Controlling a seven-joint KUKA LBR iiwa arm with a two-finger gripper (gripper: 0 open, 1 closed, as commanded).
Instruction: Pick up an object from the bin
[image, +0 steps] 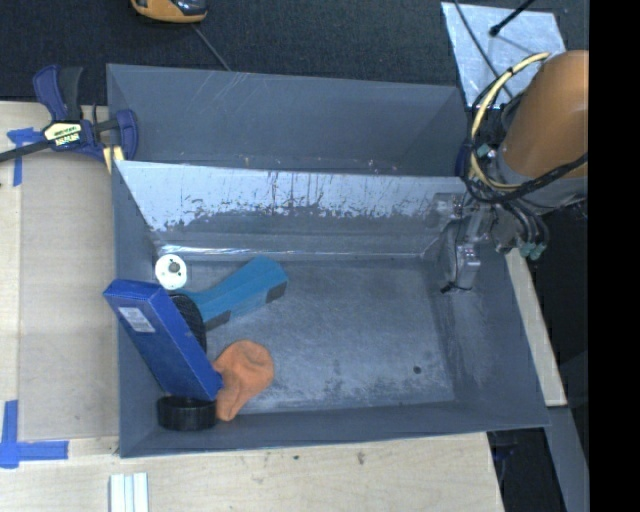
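Note:
My gripper (462, 266) hangs at the bin's right wall, near the far right corner, with nothing seen between its fingers. All loose things lie far to its left. A blue handle-shaped tool (240, 288) lies on the bin floor left of centre. An orange rounded lump (243, 374) sits near the front left. A dark blue box (160, 335) leans along the left wall.
A black round cap (186, 413) lies in the front left corner, and a small white disc (171, 269) sits by the left wall behind the box. The arm with its orange cover and cables stands over the bin's right rim.

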